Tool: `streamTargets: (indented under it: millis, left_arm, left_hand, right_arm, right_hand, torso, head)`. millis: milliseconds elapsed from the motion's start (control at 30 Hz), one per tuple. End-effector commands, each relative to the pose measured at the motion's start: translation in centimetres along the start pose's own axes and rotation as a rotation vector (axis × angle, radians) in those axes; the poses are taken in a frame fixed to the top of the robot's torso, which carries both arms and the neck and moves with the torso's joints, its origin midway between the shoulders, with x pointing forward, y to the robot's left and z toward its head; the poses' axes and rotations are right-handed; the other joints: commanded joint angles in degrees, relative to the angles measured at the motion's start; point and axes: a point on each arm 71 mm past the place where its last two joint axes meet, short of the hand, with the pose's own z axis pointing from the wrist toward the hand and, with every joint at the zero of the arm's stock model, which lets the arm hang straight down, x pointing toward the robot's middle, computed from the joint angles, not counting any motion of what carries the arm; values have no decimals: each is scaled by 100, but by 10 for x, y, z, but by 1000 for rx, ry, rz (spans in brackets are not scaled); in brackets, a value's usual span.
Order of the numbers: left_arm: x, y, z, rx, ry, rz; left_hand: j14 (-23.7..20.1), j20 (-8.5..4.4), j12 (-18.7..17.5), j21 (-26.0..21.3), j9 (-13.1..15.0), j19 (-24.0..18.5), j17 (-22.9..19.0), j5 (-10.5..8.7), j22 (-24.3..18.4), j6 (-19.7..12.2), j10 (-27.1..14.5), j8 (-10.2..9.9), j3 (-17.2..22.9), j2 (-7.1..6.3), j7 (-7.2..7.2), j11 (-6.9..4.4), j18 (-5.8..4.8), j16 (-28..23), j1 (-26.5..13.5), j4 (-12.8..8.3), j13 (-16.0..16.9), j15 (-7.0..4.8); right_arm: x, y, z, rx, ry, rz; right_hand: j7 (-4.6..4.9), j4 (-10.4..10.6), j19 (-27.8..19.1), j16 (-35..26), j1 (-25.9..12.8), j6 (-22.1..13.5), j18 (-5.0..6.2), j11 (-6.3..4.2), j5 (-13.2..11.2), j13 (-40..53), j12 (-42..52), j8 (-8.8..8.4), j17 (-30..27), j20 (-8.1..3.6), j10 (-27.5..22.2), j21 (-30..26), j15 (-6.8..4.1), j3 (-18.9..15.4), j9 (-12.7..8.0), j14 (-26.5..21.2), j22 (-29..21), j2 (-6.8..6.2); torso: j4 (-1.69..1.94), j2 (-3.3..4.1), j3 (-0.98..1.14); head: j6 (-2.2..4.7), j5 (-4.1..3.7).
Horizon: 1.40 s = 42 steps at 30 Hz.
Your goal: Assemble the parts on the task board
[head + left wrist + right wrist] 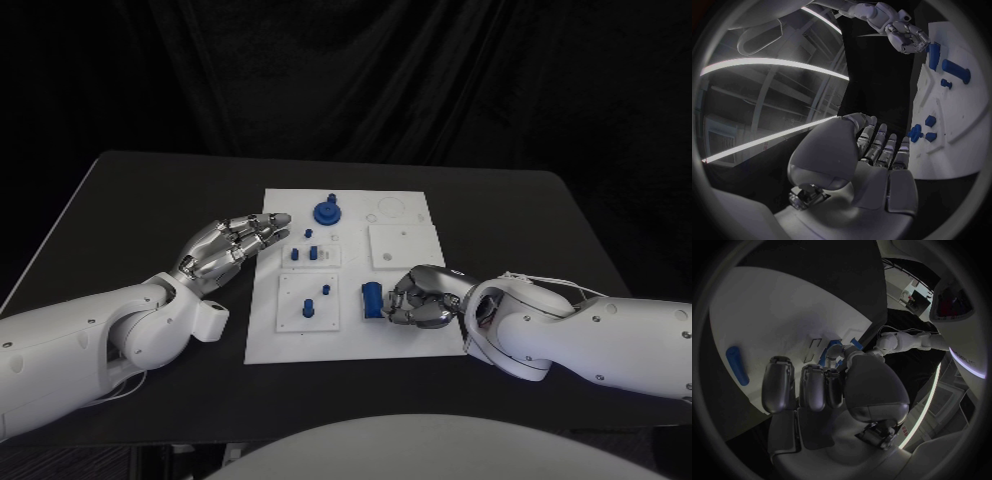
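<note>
The right hand [421,297], fingers curled in and holding nothing, hovers just at three o'clock of the blue peg [372,299] lying on the task board [408,340]. Close squarely across its middle (avoid rolling it). The left hand [238,243] rests spread, empty.

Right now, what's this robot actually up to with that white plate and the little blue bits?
It is putting small blue parts together on the white board in the middle of the black table. The right hand is over the board's near right part, fingers curled, next to a blue cylinder lying there; whether it touches it I cannot tell. The left hand hovers at the board's left edge, fingers apart, holding nothing. A blue gear and several pegs sit on the board.
</note>
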Motion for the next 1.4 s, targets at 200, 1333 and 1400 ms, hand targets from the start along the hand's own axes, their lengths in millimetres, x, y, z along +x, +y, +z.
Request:
streamTargets:
  millis: [200, 1333, 1400]
  left_arm:
    - [2, -4, 0, 73, 11, -15]
    - [1, -3, -1, 74, -5, -15]
    - [1, -3, 0, 74, -8, -20]
  left_hand:
    - [33, 37, 28, 27, 7, 14, 8, 21, 9, 34, 20, 23, 33, 31, 241, 31, -47, 33, 9, -4, 6, 21]
    - [57, 44, 36, 55, 8, 61, 11, 24, 61, 36, 30, 27, 48, 22, 247, 33, -52, 61, 0, -11, 5, 31]
    - [57, 44, 36, 55, 8, 61, 11, 24, 61, 36, 30, 27, 48, 22, 247, 33, -52, 61, 0, -11, 5, 31]
  right_arm:
    - [4, -1, 1, 11, 37, -5]
    - [-60, -38, -45, 180, -177, -109]
    - [-63, -42, -46, 202, -191, -138]
  right_hand:
    - [25, -383, 192, -55, 348, -55, 6, -4, -928, 1505, 16, -205, 13, -27, 596, -73, -30, 403, -8, 334, 1082, -258]
    - [245, 208, 224, 9, -212, -91, -4, 173, -1790, 1505, 16, -1446, 132, 118, 596, -36, 136, -539, -1006, 368, 1102, -199]
    - [236, 147, 258, 81, -86, -94, -24, 163, -1603, 1505, 16, -1461, 267, 109, 596, 60, 126, -518, -1031, 397, 1132, -227]
  torso:
    - [2, -3, -4]
    - [8, -12, -10]
    - [25, -14, -20]
  head:
    - [-1, -1]
    - [-1, 20]
    - [-1, 13]
